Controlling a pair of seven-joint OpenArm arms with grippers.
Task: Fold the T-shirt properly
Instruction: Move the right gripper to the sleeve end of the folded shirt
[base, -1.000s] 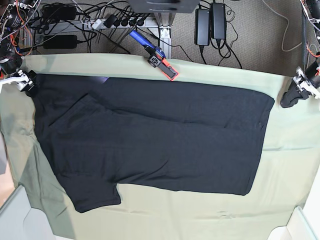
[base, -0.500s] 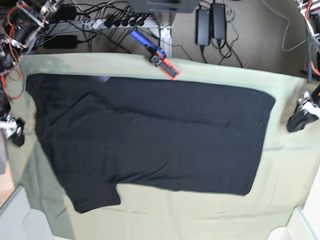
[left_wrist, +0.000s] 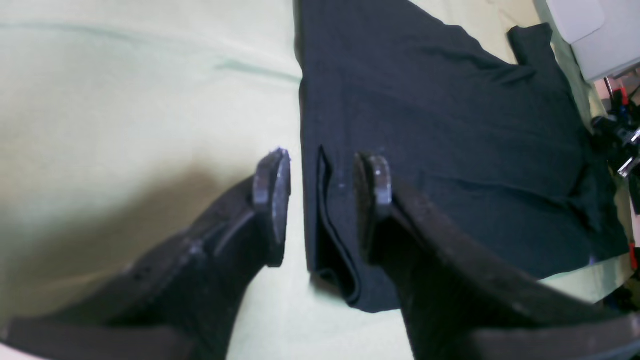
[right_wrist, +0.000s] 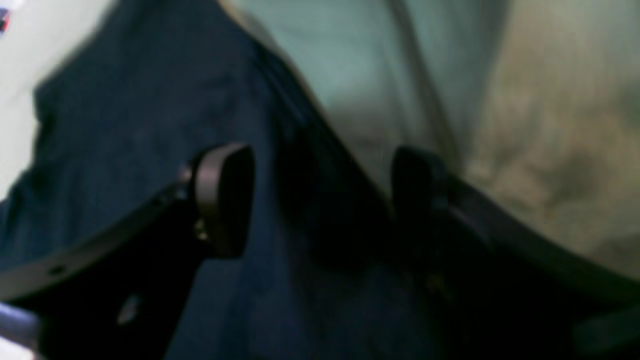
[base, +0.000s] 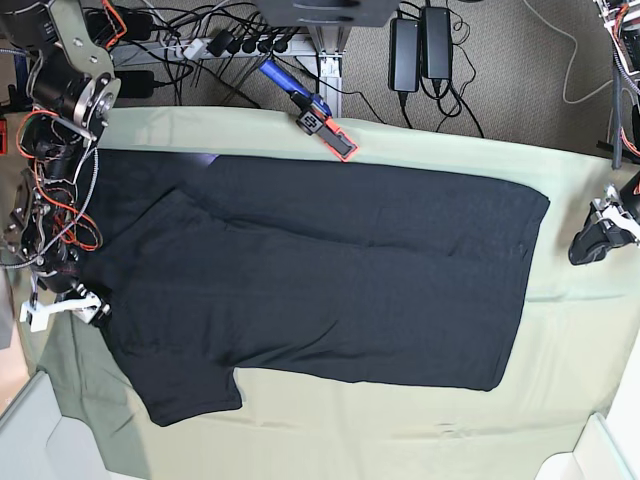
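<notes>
The black T-shirt lies flat, plain face up, on the pale green cloth, with one sleeve at the lower left. My left gripper is open, just off the shirt's right edge. In the left wrist view its fingers straddle a folded edge of the shirt. My right gripper is open at the shirt's left edge near the lower sleeve. The blurred right wrist view shows its fingers straddling the shirt's edge, holding nothing.
A blue and red tool lies on the cloth's far edge. Power bricks and cables lie on the floor behind. White bins sit at the lower left and lower right. My right arm reaches over the cloth's left side.
My right gripper has moved from the shirt's upper left corner down along its left edge to the lower sleeve. My left gripper has moved slightly down beside the right edge.
</notes>
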